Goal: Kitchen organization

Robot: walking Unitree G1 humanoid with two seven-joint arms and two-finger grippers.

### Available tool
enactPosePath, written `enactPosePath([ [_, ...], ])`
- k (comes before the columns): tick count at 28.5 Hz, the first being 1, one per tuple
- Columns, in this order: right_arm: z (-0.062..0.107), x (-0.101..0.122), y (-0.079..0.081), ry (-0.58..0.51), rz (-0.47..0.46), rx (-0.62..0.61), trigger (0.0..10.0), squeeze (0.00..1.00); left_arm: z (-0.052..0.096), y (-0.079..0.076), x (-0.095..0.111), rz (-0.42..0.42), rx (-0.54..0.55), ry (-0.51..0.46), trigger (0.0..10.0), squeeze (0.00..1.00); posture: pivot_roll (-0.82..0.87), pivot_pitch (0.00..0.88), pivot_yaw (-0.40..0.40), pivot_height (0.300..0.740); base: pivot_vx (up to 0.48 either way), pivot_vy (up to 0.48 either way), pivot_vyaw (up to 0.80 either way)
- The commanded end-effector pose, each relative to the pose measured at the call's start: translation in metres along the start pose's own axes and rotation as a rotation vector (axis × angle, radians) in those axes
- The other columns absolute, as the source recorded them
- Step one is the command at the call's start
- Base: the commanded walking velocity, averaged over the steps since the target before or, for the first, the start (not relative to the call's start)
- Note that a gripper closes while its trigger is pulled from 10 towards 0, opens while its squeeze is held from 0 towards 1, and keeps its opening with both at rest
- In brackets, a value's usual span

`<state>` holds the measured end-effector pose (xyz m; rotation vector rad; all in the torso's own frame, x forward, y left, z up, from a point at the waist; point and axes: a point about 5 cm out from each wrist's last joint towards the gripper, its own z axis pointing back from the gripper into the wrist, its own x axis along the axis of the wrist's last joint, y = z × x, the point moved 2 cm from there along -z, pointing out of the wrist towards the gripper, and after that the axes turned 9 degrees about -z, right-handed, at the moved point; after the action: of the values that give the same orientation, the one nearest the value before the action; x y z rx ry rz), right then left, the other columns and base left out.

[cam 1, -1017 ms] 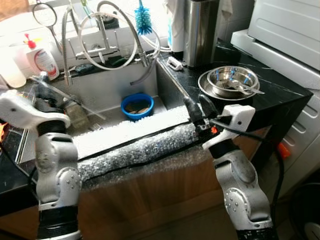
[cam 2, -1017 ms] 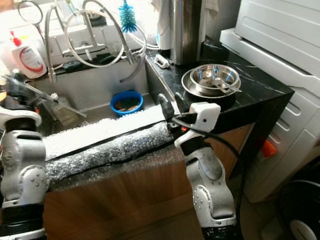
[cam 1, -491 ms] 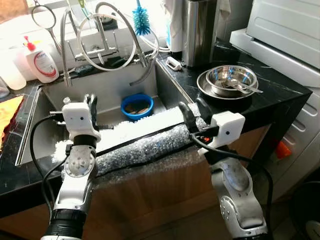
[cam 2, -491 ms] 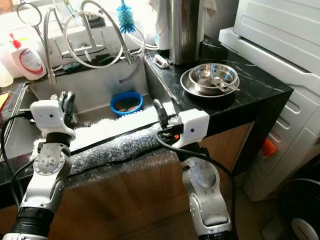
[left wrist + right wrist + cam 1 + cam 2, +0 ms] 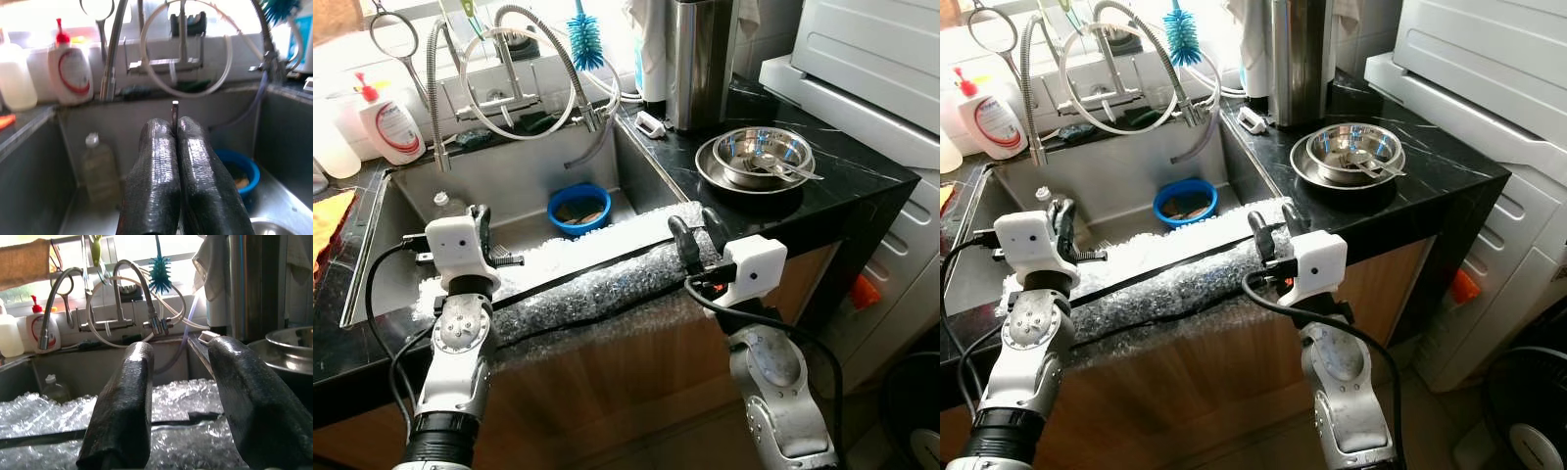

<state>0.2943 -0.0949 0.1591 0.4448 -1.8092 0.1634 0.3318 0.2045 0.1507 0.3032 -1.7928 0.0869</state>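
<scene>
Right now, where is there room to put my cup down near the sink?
The bare black counter right of the steel bowls, toward the white appliance, is free. The sink floor left of the blue bowl has a clear plastic bottle on it. The front edge is crowded: bubble wrap covers it, with both arms there.
</scene>
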Motion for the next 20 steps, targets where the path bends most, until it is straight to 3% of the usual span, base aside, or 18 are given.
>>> enactPosePath([
  [1,-0.0031,0.0,0.0057,-0.003,-0.004,0.019,10.0,0.0,-0.0007,0.0066,-0.0019,0.012,0.028,0.016,10.0,0.06,-0.18,0.0,0.142,0.74,0.0,0.0,0.0],
  [2,-0.0035,-0.0005,0.0051,-0.005,-0.001,0.017,10.0,0.0,0.0003,0.0063,-0.003,0.011,0.026,0.018,10.0,0.73,-0.18,0.0,0.143,0.74,0.0,0.0,0.0],
  [3,-0.0038,-0.0009,0.0047,-0.005,0.0,0.015,10.0,0.0,0.0009,0.0061,-0.0033,0.011,0.025,0.018,10.0,1.0,-0.18,0.0,0.143,0.74,0.0,0.0,0.0],
  [20,-0.0114,0.001,0.0019,-0.021,0.013,-0.002,10.0,0.0,0.0028,0.0014,0.0,0.029,0.011,-0.002,10.0,1.0,-0.18,0.0,0.149,0.74,0.0,0.0,0.0],
])
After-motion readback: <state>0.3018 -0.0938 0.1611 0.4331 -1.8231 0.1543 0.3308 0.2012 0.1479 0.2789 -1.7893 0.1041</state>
